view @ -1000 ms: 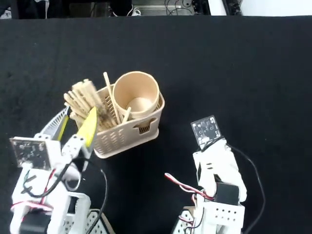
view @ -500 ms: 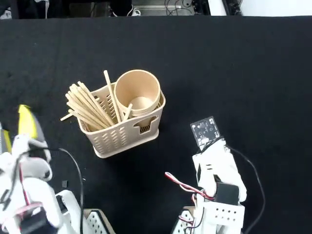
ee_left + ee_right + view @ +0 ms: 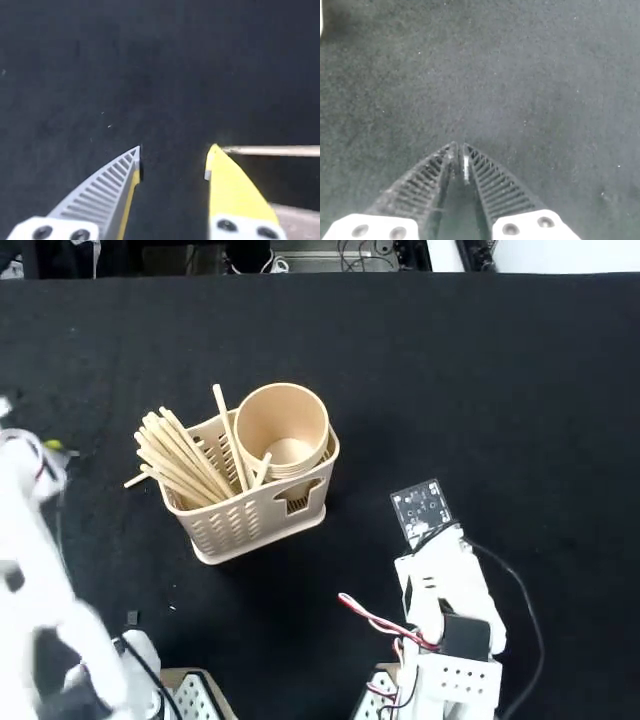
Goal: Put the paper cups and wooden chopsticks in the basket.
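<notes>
The stacked tan paper cups (image 3: 285, 435) stood in the beige slotted plastic basket (image 3: 262, 518). The bundle of pale wooden chopsticks (image 3: 180, 455) leaned in it beside them, tips fanning over the rim. One chopstick lay outside the basket, by its left side, so we judged the loading step unfinished. The left arm's fingers (image 3: 230, 195) gaped wide, empty, off to the basket's side above the black tabletop (image 3: 480, 370). The right arm's fingers (image 3: 495, 190) were pressed together, holding nothing. Next, we reckoned, the left arm needed to go back to the chopstick at the basket's left side.

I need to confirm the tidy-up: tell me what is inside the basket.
The basket holds a bundle of wooden chopsticks leaning out over its rim, beside nested paper cups. The number of cups and the chopsticks' lower ends are hidden.
</notes>
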Controlling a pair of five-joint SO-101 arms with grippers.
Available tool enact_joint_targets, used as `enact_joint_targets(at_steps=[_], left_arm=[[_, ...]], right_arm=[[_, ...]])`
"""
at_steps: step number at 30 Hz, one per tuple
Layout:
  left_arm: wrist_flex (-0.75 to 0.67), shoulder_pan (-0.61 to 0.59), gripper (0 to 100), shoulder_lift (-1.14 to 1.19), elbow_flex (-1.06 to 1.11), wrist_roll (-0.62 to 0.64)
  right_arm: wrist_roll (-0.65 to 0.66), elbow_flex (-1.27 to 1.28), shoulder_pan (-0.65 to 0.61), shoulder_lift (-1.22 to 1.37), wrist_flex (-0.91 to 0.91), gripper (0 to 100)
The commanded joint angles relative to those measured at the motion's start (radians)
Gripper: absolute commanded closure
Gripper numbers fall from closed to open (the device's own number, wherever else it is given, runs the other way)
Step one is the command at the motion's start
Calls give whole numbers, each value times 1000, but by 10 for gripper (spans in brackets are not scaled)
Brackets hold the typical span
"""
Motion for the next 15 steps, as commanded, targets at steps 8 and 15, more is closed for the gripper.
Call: enact_joint_targets(at_steps=[8, 15], left_arm=[[126, 248, 784, 824, -584, -463], [250, 338, 820, 1206, -946, -465]], right_arm=[[3, -22, -15, -74, -12, 986], [3, -21, -15, -74, -12, 985]])
